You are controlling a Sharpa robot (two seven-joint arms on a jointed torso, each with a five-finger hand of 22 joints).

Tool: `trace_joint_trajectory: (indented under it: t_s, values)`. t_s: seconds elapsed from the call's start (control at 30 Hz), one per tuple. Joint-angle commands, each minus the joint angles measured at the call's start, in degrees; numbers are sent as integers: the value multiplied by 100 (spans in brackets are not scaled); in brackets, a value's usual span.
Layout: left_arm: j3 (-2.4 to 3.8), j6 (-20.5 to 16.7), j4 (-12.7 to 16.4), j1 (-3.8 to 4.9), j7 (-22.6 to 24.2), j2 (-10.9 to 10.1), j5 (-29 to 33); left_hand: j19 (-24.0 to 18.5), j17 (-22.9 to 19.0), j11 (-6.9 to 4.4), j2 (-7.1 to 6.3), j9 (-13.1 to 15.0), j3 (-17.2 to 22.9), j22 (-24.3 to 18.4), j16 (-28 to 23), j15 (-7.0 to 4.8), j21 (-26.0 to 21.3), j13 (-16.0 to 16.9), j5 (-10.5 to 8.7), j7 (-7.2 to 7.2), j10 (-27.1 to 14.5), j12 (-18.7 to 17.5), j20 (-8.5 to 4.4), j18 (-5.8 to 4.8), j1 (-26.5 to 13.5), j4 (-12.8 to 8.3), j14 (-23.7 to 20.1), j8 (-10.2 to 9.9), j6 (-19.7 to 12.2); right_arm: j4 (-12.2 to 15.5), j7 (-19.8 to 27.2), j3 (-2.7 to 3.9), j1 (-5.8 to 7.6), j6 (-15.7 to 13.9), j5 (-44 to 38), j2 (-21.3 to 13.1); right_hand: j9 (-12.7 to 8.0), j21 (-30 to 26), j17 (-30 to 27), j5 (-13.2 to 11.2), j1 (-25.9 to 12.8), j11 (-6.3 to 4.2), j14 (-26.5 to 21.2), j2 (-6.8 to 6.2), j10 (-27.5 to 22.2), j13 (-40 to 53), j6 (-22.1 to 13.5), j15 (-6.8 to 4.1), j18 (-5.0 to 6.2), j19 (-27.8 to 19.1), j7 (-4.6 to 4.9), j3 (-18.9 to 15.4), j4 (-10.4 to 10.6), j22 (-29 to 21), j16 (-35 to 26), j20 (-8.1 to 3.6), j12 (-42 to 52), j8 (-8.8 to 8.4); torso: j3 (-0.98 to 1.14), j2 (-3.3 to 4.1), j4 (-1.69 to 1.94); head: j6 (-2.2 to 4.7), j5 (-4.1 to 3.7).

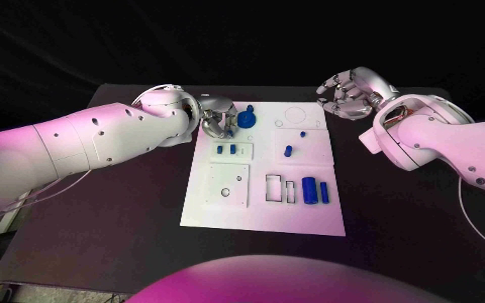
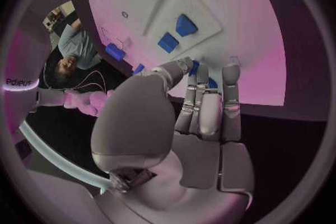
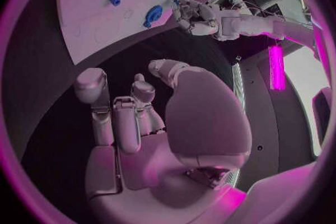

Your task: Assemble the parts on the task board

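Observation:
The white task board (image 1: 263, 208) lies in the middle of the black table. A blue round part with a knob (image 1: 247, 117) lies near the board's far left corner. My left hand (image 1: 216, 118) hovers right beside it, fingers pointing down at the board. The thumb and fingertips (image 2: 231, 74) hold a small blue piece, and the blue round part (image 2: 195, 66) shows behind them; whether they touch it is unclear. From the right wrist, a small gap seems to separate the left hand (image 3: 199, 14) from that part (image 3: 153, 14). My right hand (image 1: 349, 92) hangs over the table beyond the board's far right corner, fingers curled in on nothing.
Two small blue blocks (image 1: 226, 149) stand in a raised plate on the board's left. A blue peg (image 1: 288, 151) and a smaller one (image 1: 303, 135) sit mid-board. Two blue cylinders (image 1: 315, 191) lie near the right edge, beside empty slots (image 1: 275, 187).

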Motion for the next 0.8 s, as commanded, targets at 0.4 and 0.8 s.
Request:
trace_joint_trajectory:
  t_s: [0.4,0.8]
  values:
    - [0,198,-10,-1,-12,30,-46,-27,-15,12,-7,15,-37,-24,-15,1,-64,-8,-32,-16,16,-44,7,-24,-47,-5,-5,15,14,8,16,0,-3,88,-47,10,10,-25,575,40,-77,12,278,-29,40,0,-10,-39,77,-27,-13,12,4,2,-22,-9,15,33,2,1,2,-13,6]
    - [-9,227,-33,-5,-38,29,-57,-44,-34,22,-36,19,-59,-29,-19,10,-92,-14,-47,-11,2,-56,12,-24,-63,-7,-23,-9,-7,8,16,0,-3,86,-47,8,10,-25,575,40,-77,12,278,-29,40,0,-10,-39,77,-27,-13,12,4,2,-22,-9,15,33,1,0,4,-13,1]
